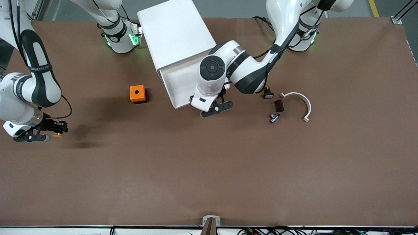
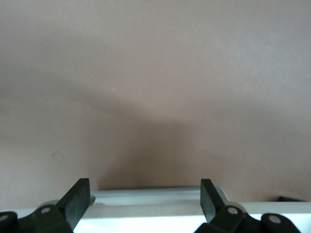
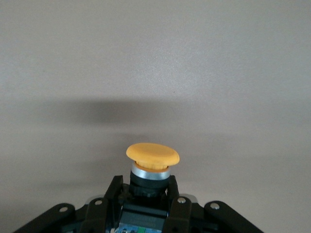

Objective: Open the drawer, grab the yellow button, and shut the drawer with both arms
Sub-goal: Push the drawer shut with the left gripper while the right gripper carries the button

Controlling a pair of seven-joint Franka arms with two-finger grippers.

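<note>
The white cabinet (image 1: 176,32) stands near the robots' bases, and its drawer (image 1: 179,83) is pulled out toward the front camera. My left gripper (image 1: 217,107) is at the drawer's front end. In the left wrist view the left gripper (image 2: 144,199) is open, its fingers (image 2: 77,201) astride the drawer's white front edge (image 2: 150,196). My right gripper (image 1: 55,130) is low over the table at the right arm's end, shut on the button (image 1: 58,135). In the right wrist view the right gripper (image 3: 144,187) grips the black body, and the orange-yellow cap (image 3: 152,154) sticks out past the fingertips.
An orange cube with a round hole (image 1: 137,93) sits beside the drawer, toward the right arm's end. Toward the left arm's end lie a small black part with a white face (image 1: 268,94), a dark block (image 1: 279,105), a small metal part (image 1: 274,117) and a white curved piece (image 1: 302,102).
</note>
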